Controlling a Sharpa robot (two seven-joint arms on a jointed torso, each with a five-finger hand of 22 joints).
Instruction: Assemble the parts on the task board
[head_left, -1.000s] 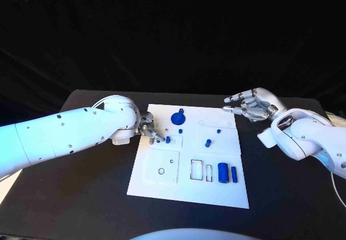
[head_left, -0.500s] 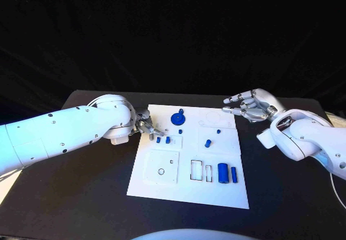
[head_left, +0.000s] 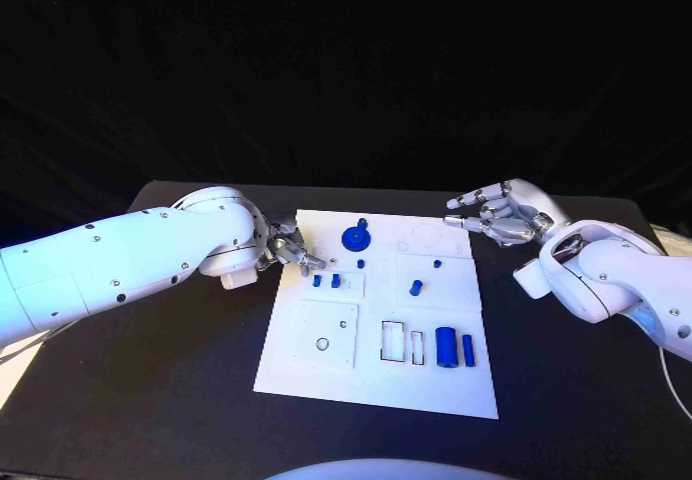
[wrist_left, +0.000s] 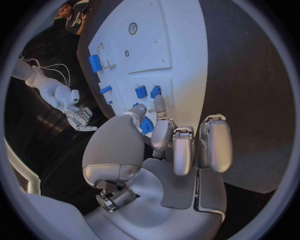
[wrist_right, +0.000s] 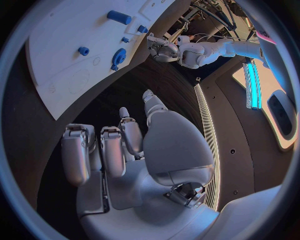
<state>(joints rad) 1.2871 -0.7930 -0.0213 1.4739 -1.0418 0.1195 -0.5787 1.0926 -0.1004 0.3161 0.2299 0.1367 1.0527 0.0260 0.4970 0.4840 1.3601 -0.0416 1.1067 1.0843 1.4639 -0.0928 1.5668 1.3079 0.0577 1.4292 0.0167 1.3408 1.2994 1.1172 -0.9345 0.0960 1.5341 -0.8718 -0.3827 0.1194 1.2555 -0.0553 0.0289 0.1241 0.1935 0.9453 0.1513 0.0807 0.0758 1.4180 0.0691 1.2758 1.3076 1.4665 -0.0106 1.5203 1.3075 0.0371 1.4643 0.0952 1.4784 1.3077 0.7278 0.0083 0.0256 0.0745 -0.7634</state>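
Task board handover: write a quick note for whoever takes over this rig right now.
Left robot hand: at the task board's left edge, fingers apart, nothing held.
Right robot hand: raised off the board's far right corner, holding nothing.
On the board: blue gear at the far edge, two small blue blocks by the left robot hand, a blue peg mid-board, a blue cylinder and a thin blue bar nearer.
Done: cannot tell.
Left: loose pieces, open slots.

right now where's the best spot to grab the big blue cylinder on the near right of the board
Probably across its middle, from straight above. The big blue cylinder lies flat on the task board, its long axis running toward the robot, so its rounded sides are what fingers can close on. A thin blue bar lies close on one side and a white slot on the other, so low sideways approaches look cramped.
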